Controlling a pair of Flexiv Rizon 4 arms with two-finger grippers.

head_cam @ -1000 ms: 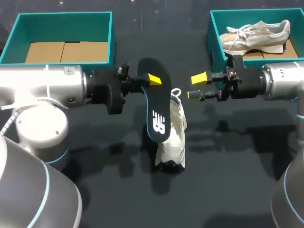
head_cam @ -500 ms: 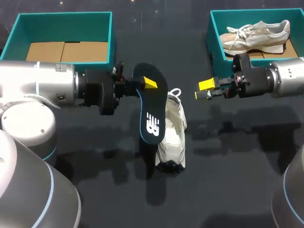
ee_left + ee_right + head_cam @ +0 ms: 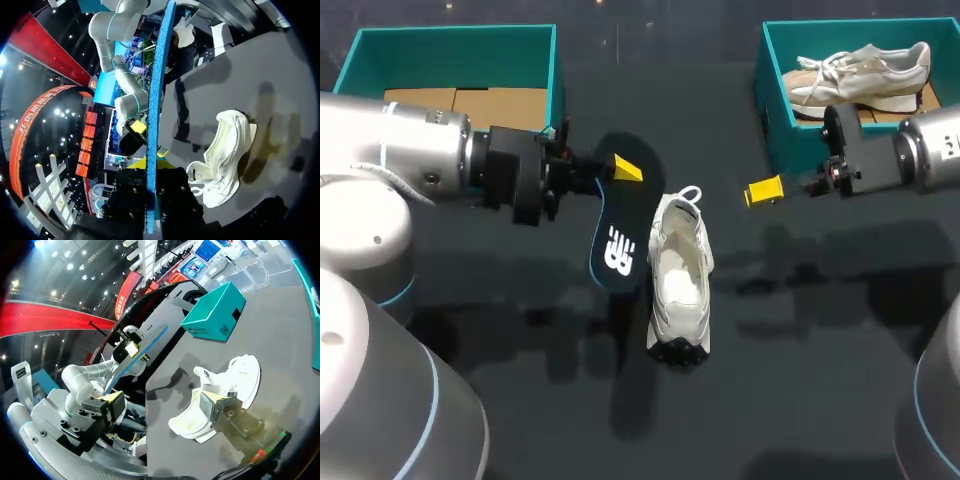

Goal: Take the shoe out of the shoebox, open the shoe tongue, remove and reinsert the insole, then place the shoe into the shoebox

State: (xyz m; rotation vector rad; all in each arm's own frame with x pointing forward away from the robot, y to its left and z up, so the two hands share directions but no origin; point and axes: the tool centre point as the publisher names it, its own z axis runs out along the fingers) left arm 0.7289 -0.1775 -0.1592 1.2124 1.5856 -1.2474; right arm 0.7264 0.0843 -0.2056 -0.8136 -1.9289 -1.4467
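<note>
A white shoe (image 3: 678, 280) lies on the dark table, its opening up and its heel toward the front edge. My left gripper (image 3: 620, 172) is shut on the toe end of a black insole (image 3: 617, 235) with a blue rim. The insole hangs tilted just left of the shoe. In the left wrist view the insole (image 3: 159, 90) stands edge-on between the fingers of my left gripper (image 3: 150, 167), with the shoe (image 3: 225, 155) beside it. My right gripper (image 3: 765, 192) hovers open to the right of the shoe; in the right wrist view its fingers (image 3: 107, 407) stand wide apart, the shoe (image 3: 225, 390) ahead of them.
A teal shoebox (image 3: 765, 90) at the back right holds a second, beige shoe (image 3: 860, 70). Another teal box (image 3: 555, 80) with a cardboard floor stands at the back left, seen also as a teal box (image 3: 212, 312) in the right wrist view.
My left arm has drawn back to the left, carrying the insole off the shoe to its left side. My right arm has pulled back to the right, away from the shoe.
</note>
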